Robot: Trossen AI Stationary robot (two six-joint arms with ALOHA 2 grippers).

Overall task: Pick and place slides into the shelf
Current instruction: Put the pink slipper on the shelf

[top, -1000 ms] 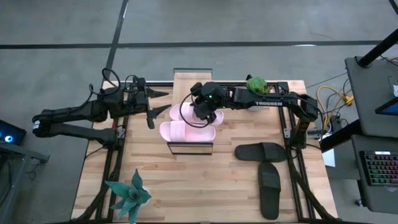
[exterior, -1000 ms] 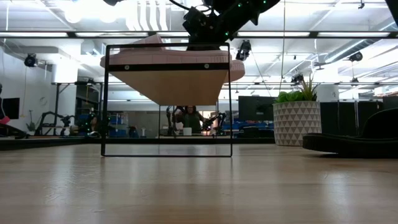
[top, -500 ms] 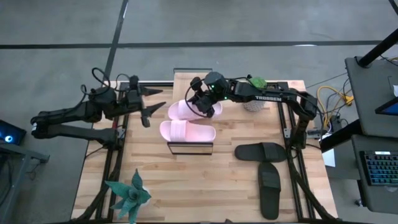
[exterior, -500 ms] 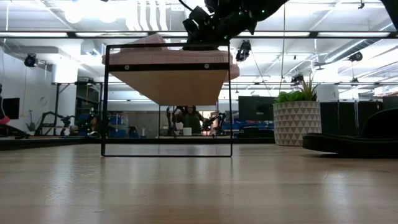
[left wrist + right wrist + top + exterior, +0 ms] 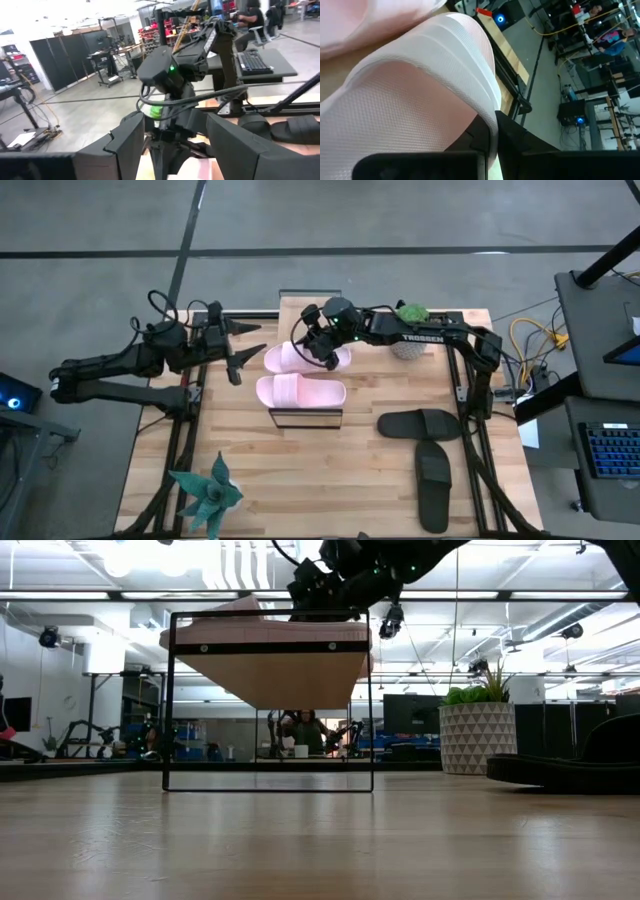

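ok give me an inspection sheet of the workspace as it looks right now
surface: wood table, bare at the front middle.
job's things: one pink slide lies on the shelf; the second pink slide is held by its strap just behind the first; two black slides lie on the table to the right.
clutter: potted plant at the far right, green star-shaped plant at the front left.
pincers: right pincer shut on the pink strap; left pincer open, waiting left of the shelf.
cables: yellow cables right of the table.
surroundings: desks, keyboard, people far behind.
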